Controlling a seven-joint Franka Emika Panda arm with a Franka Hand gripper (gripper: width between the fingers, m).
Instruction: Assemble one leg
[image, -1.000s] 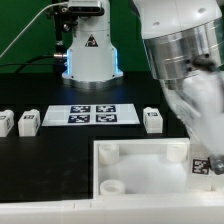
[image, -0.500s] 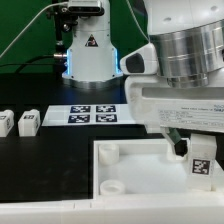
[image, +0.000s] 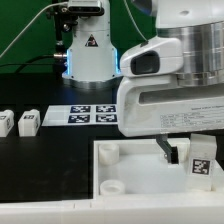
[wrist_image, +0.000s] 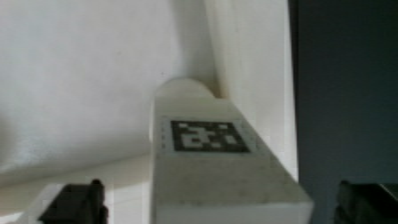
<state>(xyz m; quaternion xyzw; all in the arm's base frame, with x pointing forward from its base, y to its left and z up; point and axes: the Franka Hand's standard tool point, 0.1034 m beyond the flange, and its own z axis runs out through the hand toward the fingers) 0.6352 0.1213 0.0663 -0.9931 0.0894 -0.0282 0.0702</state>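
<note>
My gripper (image: 190, 152) hangs over the near right corner of the large white tray-like piece (image: 125, 165). A white leg (image: 201, 157) with a square tag stands upright there between the fingers. One dark finger (image: 165, 149) shows apart from the leg on the exterior view's left. In the wrist view the leg (wrist_image: 214, 140) sits between my gripper's (wrist_image: 219, 205) two dark fingertips (wrist_image: 75, 201), with a gap on each side. The jaws stand open around it. The tray-like piece (wrist_image: 80, 90) fills the background.
Two more legs (image: 5, 123) (image: 28, 122) stand at the exterior view's left. The marker board (image: 88, 115) lies behind the tray-like piece. The arm's white base (image: 88, 50) stands at the back. My hand hides the table at the exterior view's right.
My hand has turned about its vertical axis, so its broad face now fronts the exterior camera. It now hides the leg that stood right of the marker board. The leg's tag now sits upright.
</note>
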